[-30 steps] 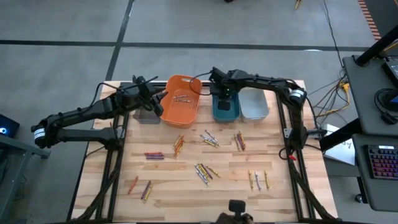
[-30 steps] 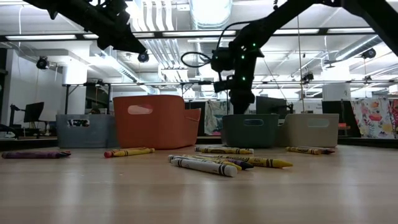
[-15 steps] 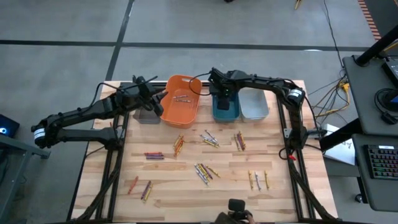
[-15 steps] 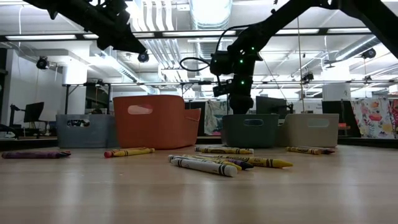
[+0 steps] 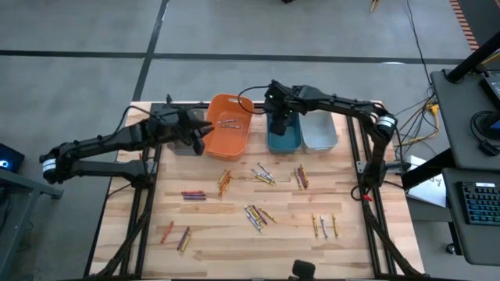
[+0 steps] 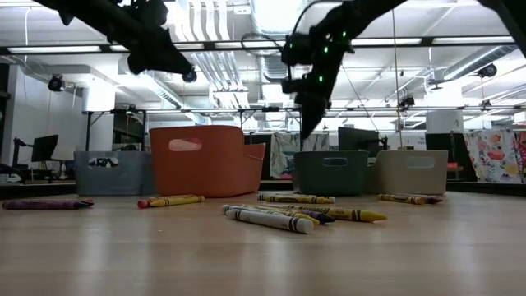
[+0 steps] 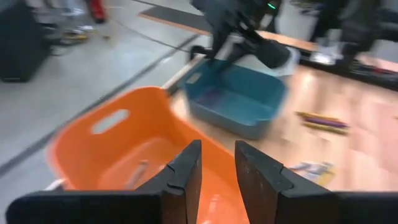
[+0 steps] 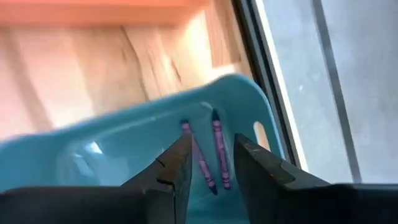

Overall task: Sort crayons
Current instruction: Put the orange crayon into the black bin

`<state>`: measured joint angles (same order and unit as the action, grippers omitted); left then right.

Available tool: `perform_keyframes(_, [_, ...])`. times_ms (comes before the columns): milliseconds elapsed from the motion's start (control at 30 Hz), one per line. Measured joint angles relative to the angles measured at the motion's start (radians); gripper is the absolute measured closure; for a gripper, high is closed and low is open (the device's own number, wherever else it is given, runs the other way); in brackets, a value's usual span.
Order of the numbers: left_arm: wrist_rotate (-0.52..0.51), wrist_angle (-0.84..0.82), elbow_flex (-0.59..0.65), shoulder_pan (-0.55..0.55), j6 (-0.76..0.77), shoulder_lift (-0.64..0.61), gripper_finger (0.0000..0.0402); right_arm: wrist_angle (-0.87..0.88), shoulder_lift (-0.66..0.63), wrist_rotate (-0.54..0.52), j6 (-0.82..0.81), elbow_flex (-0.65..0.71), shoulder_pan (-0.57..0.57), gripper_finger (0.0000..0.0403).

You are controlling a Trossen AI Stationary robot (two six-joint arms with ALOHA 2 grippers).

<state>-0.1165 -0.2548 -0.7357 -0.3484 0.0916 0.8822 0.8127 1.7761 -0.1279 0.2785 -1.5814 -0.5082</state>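
Note:
Several crayons lie loose on the wooden table, among them a group in the middle, a purple one to the left and a cluster near the low camera. My right gripper hangs open over the teal bin, where two purple crayons lie on the bottom under the empty fingers. My left gripper is at the left rim of the orange bin, its fingers slightly apart with nothing seen between them. Two crayons lie inside that bin.
A dark grey bin stands left of the orange one and a light grey bin right of the teal one, all in a row at the table's far edge. The right arm hangs above the teal bin.
My right gripper has opened and lifted above the teal bin. My left gripper has shifted a little toward the table's front along the orange bin's left rim.

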Motion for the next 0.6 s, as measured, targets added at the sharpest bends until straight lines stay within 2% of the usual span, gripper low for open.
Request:
perform_keyframes(100, [0.055, -0.007, 0.0, 0.032, 0.018, 0.0, 0.0322, -0.001, -0.045, 0.0, -0.038, 0.0, 0.039, 0.0303])
perform_keyframes(267, [0.077, -0.067, 0.0, 0.096, 0.097, 0.0, 0.0322, -0.013, -0.115, -0.001, -0.087, 0.007, 0.12, 0.031])
perform_keyframes(433, [0.077, -0.131, 0.0, 0.179, 0.256, -0.001, 0.0322, -0.038, -0.172, -0.002, -0.122, 0.029, 0.204, 0.0306])
perform_keyframes(600, [0.077, -0.2, 0.0, 0.31, 0.464, 0.005, 0.0322, -0.075, -0.215, -0.003, -0.123, 0.068, 0.278, 0.0302])
